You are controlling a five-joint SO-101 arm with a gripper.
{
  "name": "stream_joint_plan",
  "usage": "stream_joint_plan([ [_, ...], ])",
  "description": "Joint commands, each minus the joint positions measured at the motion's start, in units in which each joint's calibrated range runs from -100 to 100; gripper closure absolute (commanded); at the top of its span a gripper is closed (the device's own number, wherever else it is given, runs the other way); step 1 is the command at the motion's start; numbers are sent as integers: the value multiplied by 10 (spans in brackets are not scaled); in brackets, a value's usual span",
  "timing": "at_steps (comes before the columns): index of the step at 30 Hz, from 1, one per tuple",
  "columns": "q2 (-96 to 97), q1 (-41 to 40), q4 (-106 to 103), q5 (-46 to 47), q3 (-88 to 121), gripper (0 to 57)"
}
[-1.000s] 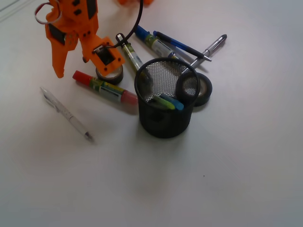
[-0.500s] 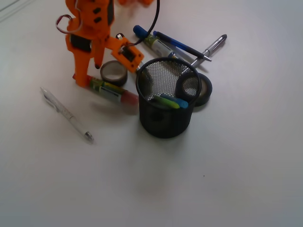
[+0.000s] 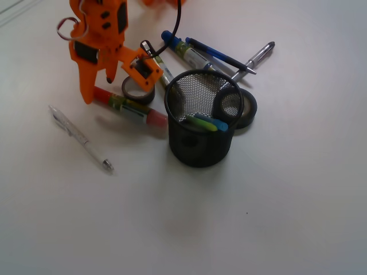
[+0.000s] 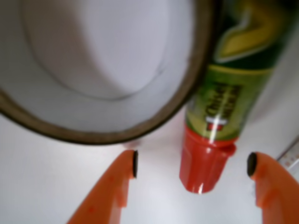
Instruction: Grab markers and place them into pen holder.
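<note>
On the table [image 3: 298, 189], your gripper [image 3: 97, 91] straddles the red cap end of a marker [image 3: 129, 107].
Left to right: white pen [image 3: 80, 139]; gripper spread wide, holding nothing, cap between the fingers [image 4: 114, 191], untouched; tape roll [image 3: 136, 89] just beside the marker; pen holder [image 3: 199, 120] right of it, marker tips inside.
</note>
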Motion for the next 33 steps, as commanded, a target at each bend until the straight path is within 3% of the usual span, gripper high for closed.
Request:
stream_joint_plan([
  [1, 15, -8, 34, -4, -48, 307],
  [7, 26, -23, 41, -9, -56, 318],
  [17, 27, -22, 38, -9, -57, 574],
  [25, 18, -20, 42, -10, -66, 570],
  [33, -14, -2, 162, -7, -226, 570],
])
